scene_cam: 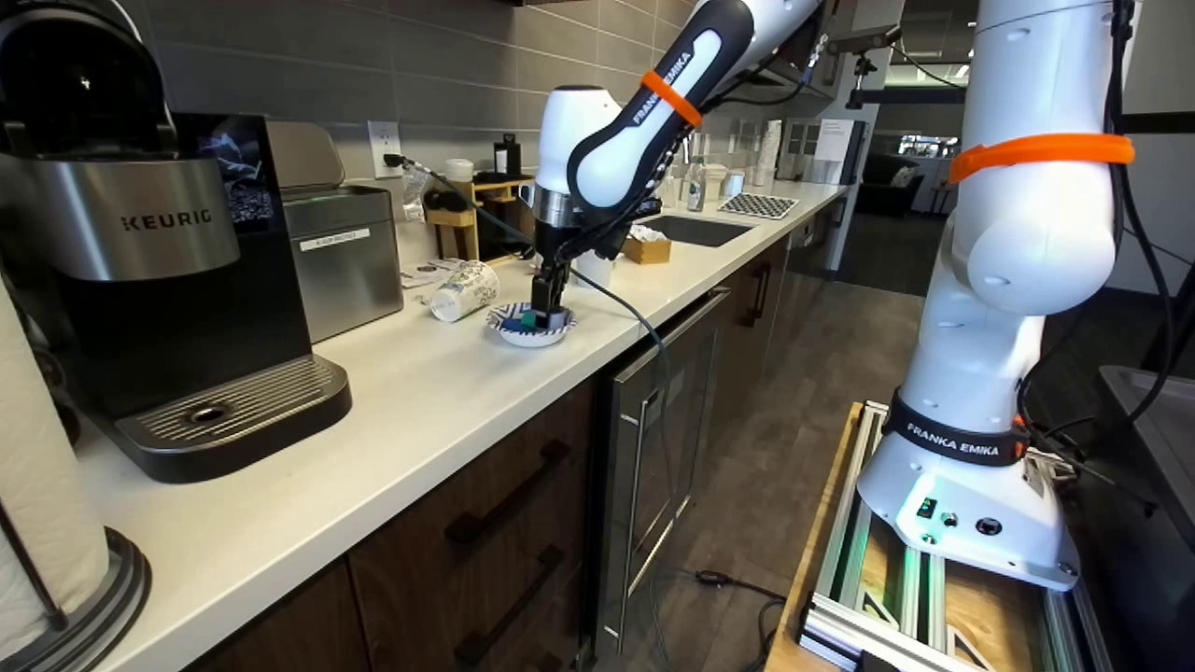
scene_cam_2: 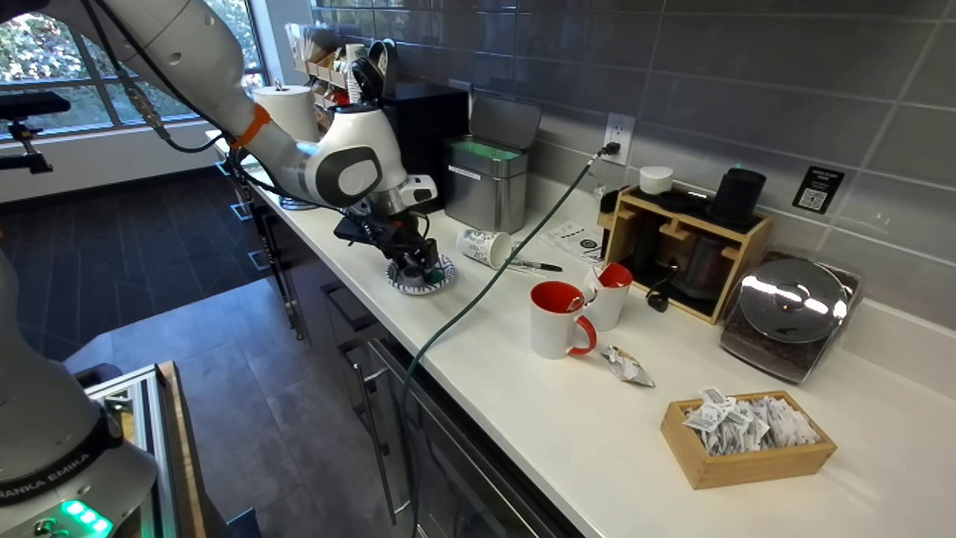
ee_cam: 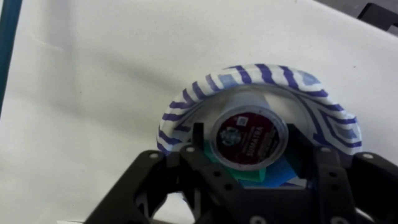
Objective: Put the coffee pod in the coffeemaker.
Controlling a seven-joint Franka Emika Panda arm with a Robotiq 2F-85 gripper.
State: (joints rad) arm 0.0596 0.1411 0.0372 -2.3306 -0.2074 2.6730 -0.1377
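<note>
The coffee pod (ee_cam: 247, 138), with a dark red SUMATRA lid and pale rim, stands lid up in a blue-and-white patterned paper bowl (ee_cam: 264, 73). The bowl also shows in both exterior views (scene_cam: 527, 338) (scene_cam_2: 446, 273). My gripper (ee_cam: 244, 127) points down into the bowl, its fingers either side of the pod. A small gap shows at the left finger; the right finger is at or close to the rim. The coffeemaker (scene_cam: 177, 219), black with a silver KEURIG band, stands at the left with its top raised. It is partly behind the arm in an exterior view (scene_cam_2: 429, 142).
Green (ee_cam: 248, 174) and blue (ee_cam: 278, 174) pieces lie in the bowl. A tipped paper cup (scene_cam: 467, 291) lies beside it. The silver box (scene_cam: 350, 252) stands by the coffeemaker. A cable (scene_cam_2: 478, 305) crosses the counter near the bowl. Two red-and-white mugs (scene_cam_2: 553, 325) (scene_cam_2: 609, 302) stand nearby.
</note>
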